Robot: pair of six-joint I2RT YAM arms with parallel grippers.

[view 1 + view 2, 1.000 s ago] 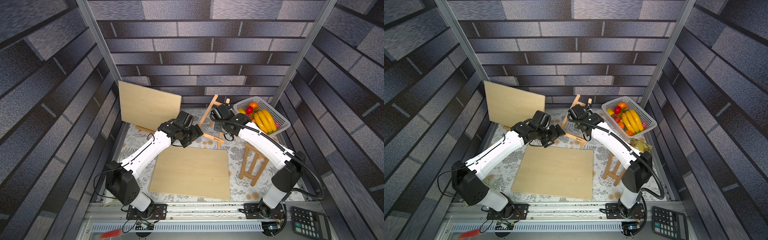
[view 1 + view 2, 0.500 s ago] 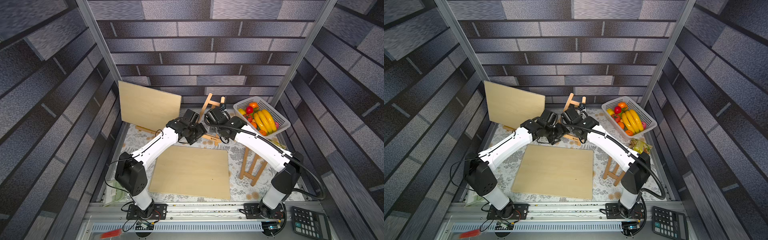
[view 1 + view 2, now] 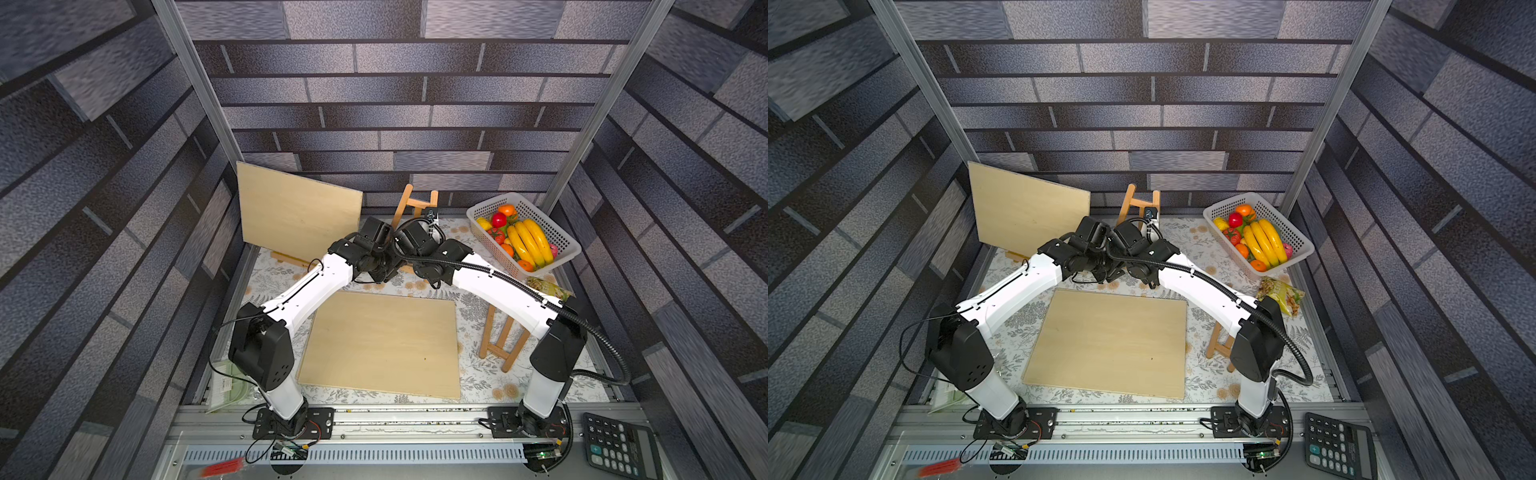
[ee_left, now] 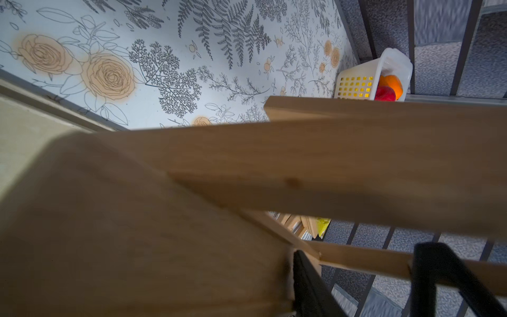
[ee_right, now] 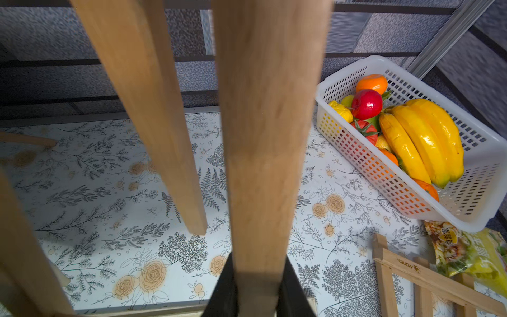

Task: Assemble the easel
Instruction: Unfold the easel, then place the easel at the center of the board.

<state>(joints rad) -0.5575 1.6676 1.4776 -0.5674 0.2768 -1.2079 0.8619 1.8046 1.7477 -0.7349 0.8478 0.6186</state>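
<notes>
Easel leg (image 5: 263, 137) between right jaws

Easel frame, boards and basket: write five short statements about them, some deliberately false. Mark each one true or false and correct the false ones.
1. The right gripper is shut on a bar of the easel frame. True.
2. The basket holds bananas. True.
3. The flat board lies inside the basket. False: it lies on the floral mat, in front of both arms.
4. The calculator sits on the mat beside the flat board. False: it lies off the mat, at the near right corner past the rail.
5. A tilted board stands at the back left. True.
</notes>
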